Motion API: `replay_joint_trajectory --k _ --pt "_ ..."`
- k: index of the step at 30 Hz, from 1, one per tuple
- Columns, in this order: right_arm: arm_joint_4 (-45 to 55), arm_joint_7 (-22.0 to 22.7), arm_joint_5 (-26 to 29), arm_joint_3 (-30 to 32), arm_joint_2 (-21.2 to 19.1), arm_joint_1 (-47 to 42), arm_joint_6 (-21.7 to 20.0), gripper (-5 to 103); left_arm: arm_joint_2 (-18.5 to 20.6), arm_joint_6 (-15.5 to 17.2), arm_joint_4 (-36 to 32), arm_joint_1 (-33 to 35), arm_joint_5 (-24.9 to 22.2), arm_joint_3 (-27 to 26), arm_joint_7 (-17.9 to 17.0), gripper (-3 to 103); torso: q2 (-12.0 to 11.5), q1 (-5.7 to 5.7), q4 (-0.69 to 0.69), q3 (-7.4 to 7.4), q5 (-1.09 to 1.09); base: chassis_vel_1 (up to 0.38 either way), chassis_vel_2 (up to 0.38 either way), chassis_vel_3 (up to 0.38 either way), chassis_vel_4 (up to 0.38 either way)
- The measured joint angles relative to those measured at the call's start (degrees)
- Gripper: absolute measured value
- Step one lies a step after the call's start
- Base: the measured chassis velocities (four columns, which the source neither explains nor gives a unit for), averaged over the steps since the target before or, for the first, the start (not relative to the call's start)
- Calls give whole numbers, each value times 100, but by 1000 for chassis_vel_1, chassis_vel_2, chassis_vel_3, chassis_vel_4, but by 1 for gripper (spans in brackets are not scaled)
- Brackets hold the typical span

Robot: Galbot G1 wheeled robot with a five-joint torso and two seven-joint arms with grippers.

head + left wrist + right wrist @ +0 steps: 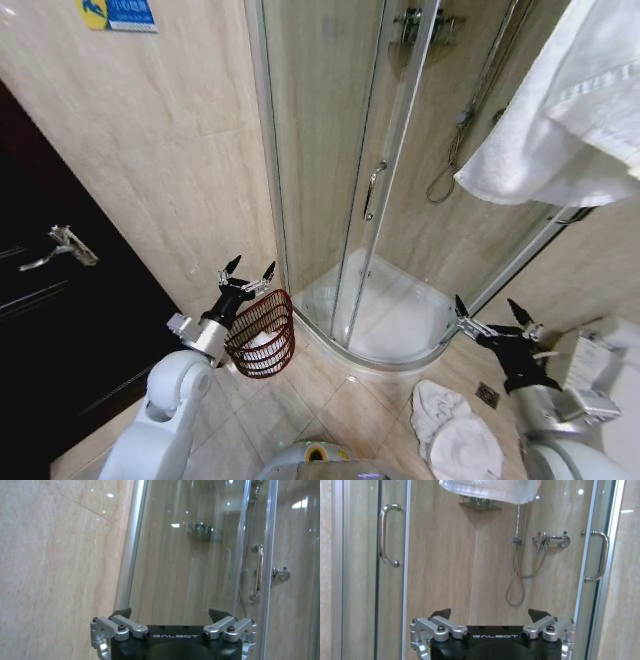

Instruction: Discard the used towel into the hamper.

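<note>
Head view first: the hamper [262,334], a dark reddish-brown open-weave basket with a flared rim, stands on the tiled floor [330,405] against the beige wall, just beside the curved glass shower enclosure [345,170]. Something pale sits inside it, but the weave hides what it is. The left gripper [248,273] hovers right at the hamper's upper rim, fingers spread wide and holding nothing; whether it touches the rim is hard to tell. Over on the right, the right gripper [492,312] hangs by the shower's far edge, jaws also wide apart and empty. Below it a white towel [455,430] lies crumpled on the floor, well apart from the hamper. Another white towel [565,110] hangs at the upper right, cut off by the frame. Both wrist views look past open fingertips at the shower glass, the left gripper [171,614] and the right gripper [490,614] alike.
</note>
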Motion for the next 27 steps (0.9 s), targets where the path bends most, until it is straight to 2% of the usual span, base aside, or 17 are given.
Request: replay_joint_trajectory --k 20,27 --pt "0 9 76 -36 -43 157 -225 100 -62 68 -140 93 -5 -41 -2 100 600 285 0 315 0 0 0 0 0" --pt "0 137 113 3 -86 232 -291 100 -79 70 -185 123 9 -41 -3 100 887 424 0 463 0 0 0 0 0"
